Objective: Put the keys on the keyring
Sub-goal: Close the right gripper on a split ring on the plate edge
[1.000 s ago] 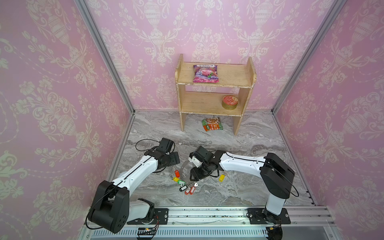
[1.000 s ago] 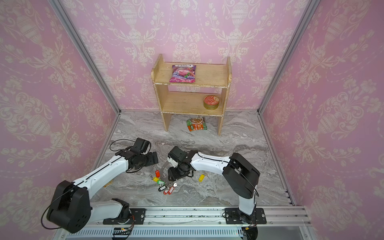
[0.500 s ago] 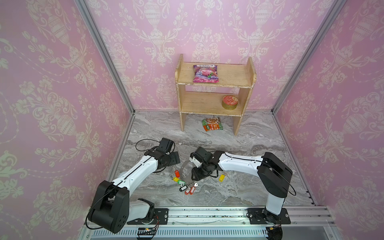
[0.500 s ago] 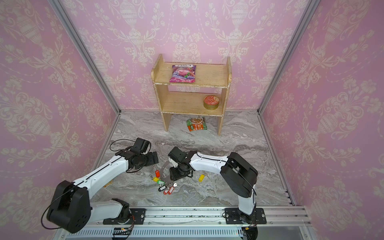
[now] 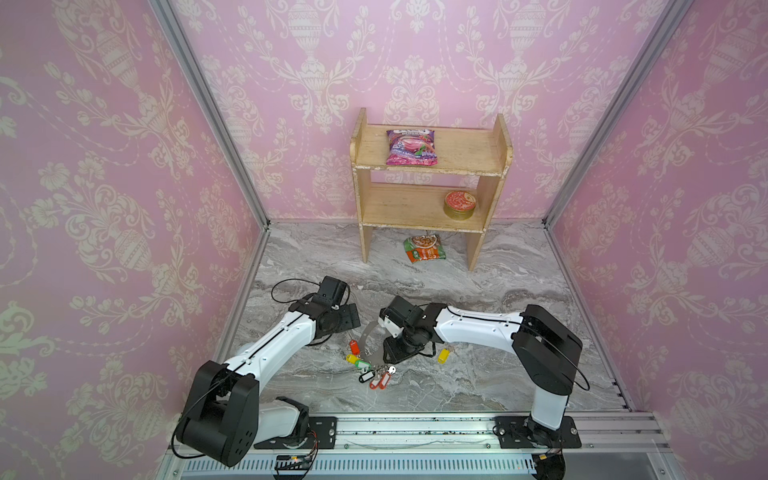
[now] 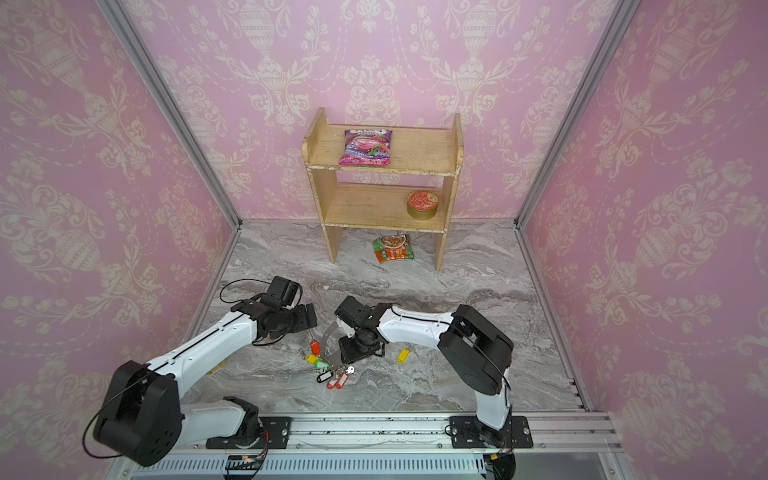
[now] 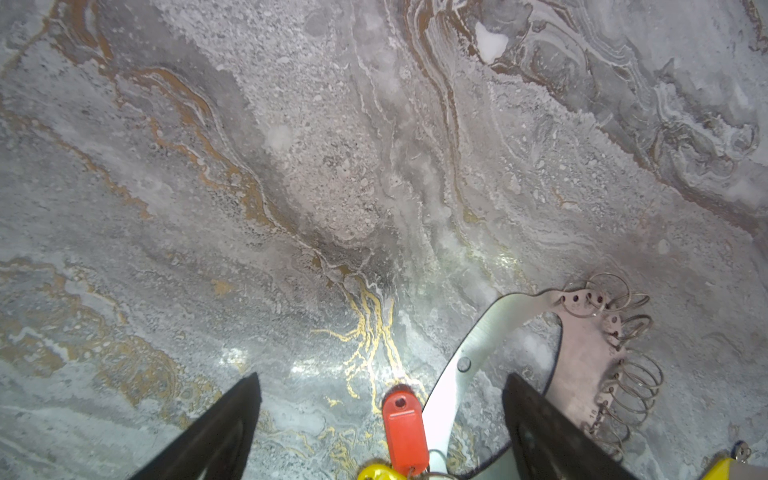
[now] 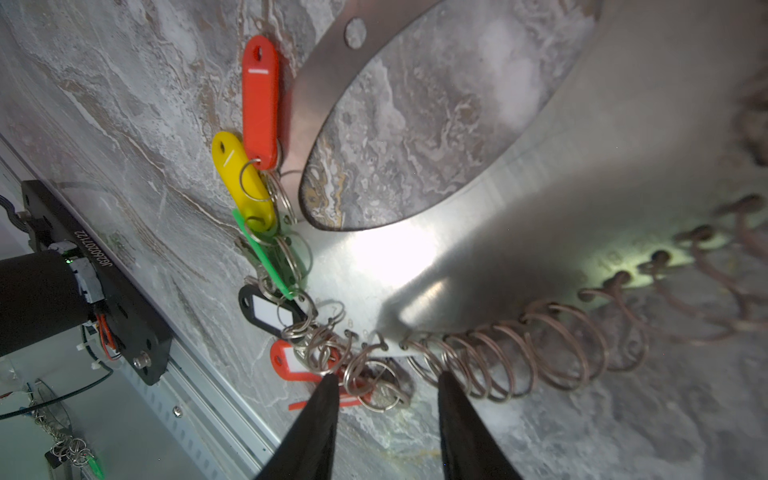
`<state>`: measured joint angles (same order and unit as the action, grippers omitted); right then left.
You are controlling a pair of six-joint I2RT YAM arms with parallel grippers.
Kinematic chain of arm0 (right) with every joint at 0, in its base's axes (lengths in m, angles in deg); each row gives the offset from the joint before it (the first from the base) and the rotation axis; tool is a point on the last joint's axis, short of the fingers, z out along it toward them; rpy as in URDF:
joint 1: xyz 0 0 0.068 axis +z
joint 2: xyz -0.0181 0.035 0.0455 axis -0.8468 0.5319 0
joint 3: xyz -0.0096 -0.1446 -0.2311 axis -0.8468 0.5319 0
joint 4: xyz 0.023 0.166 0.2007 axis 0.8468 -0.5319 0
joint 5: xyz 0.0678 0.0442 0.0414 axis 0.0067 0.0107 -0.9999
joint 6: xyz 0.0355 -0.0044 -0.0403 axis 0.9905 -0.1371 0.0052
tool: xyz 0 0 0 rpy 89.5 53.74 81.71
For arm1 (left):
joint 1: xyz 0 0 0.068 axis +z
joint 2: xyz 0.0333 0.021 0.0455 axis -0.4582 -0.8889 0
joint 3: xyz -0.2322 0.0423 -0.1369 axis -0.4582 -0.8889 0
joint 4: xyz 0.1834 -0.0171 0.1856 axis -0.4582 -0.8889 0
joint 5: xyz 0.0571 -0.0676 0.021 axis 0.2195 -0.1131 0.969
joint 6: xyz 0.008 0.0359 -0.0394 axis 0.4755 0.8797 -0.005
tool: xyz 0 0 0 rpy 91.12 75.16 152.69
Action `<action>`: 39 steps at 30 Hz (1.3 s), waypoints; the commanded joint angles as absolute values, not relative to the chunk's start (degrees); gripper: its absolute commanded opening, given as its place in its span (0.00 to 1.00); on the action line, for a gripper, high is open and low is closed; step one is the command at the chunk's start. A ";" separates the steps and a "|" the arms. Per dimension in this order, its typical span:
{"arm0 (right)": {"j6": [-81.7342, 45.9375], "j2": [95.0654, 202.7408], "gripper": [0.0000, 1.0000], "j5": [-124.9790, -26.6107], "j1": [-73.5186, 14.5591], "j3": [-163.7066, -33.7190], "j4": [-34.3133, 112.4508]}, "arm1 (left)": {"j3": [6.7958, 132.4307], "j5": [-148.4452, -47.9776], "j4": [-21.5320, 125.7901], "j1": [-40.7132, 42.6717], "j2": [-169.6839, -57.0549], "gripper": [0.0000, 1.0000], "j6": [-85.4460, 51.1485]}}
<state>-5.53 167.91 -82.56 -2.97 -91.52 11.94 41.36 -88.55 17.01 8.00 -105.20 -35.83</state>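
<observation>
Marble tabletop; green key unseen by left wrist

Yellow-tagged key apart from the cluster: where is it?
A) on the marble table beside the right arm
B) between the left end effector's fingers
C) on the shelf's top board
A: a top view shows the yellow-tagged key alone on the marble table beside the right arm, clear of the keyring.
</observation>
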 commanded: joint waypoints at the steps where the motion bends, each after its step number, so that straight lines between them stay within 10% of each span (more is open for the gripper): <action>1: -6.17 169.20 0.41 -81.40 -2.57 -90.80 10.27 | 40.59 -89.16 16.48 8.47 -104.54 0.93 -35.61; 39: -7.91 170.24 0.31 -82.24 -2.21 -90.80 10.69 | 40.32 -88.84 16.27 8.55 -103.73 0.93 -35.61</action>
<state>-7.06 169.41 -82.26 -2.58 -91.50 10.97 41.25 -88.55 17.01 8.05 -105.11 -35.83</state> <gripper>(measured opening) 0.316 0.931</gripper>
